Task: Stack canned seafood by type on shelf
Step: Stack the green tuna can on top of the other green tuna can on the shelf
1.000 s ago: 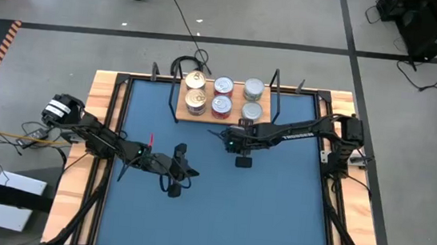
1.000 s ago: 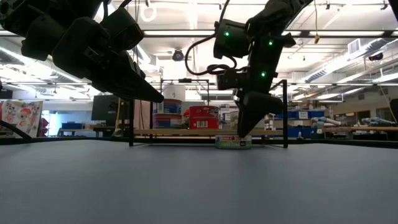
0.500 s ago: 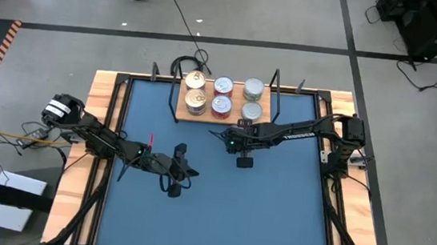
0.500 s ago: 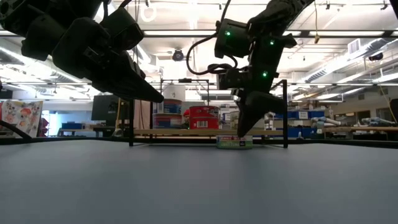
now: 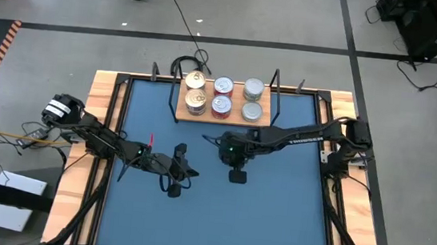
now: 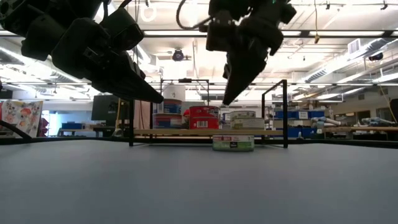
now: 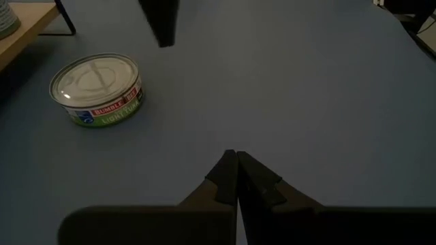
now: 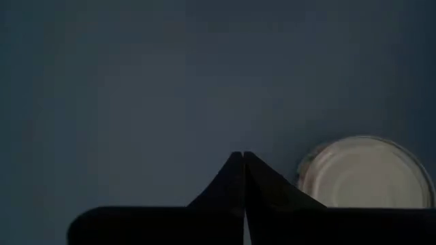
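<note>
Hovering mid-frame with fingers together and empty, the right gripper risks nudging the loose tin away.

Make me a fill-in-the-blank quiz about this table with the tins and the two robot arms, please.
1. The right hand is shut over the blue table and holds ___.
2. The left hand waits with its fingers ___.
3. One tuna tin sits on the table, not on the ___.
4. Seen from above, the shelf shows ___ tin lids, the gold-lidded tins at one end.

Missing words: nothing; shut; shelf; six
</note>
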